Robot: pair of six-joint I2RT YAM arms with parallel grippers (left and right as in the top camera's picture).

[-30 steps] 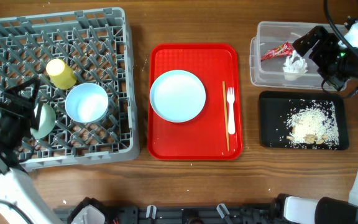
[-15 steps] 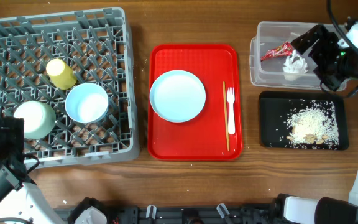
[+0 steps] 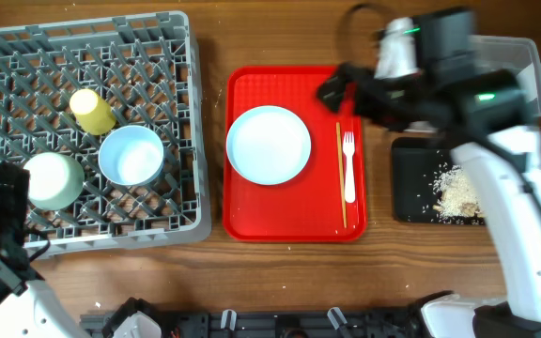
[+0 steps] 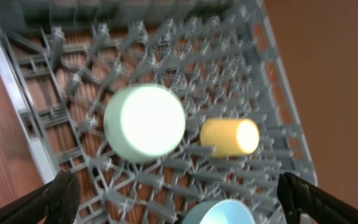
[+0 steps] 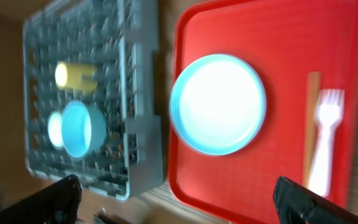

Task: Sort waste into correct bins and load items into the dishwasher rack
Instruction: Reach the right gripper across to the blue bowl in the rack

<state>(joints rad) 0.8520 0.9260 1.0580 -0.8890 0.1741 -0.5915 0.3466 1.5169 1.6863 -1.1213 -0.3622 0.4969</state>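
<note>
The grey dishwasher rack [image 3: 193,113] on the left holds a yellow cup [image 3: 90,110] on its side, a light blue bowl [image 3: 131,156] and a pale green bowl [image 3: 53,180] turned mouth-down. My left gripper [image 3: 7,192] is open and empty beside the green bowl [image 4: 145,122]. The white plate [image 3: 269,144] and white fork [image 3: 348,167] lie on the red tray [image 3: 252,207]. My right gripper [image 3: 332,92] is open and empty above the tray's far right part. Rice scraps [image 3: 458,192] lie in the black tray [image 3: 411,202]. My right arm hides the wrapper, the napkin and most of the clear tub [image 3: 533,70].
A thin wooden stick [image 3: 339,174] lies beside the fork on the red tray. The right wrist view shows the plate [image 5: 218,102], the fork [image 5: 325,143] and the rack [image 5: 142,93]. My right arm stretches across the table's right side.
My left gripper let go of the green bowl, now mouth-down in the rack, and drew back. My right arm swung left from the clear tub to above the red tray.
</note>
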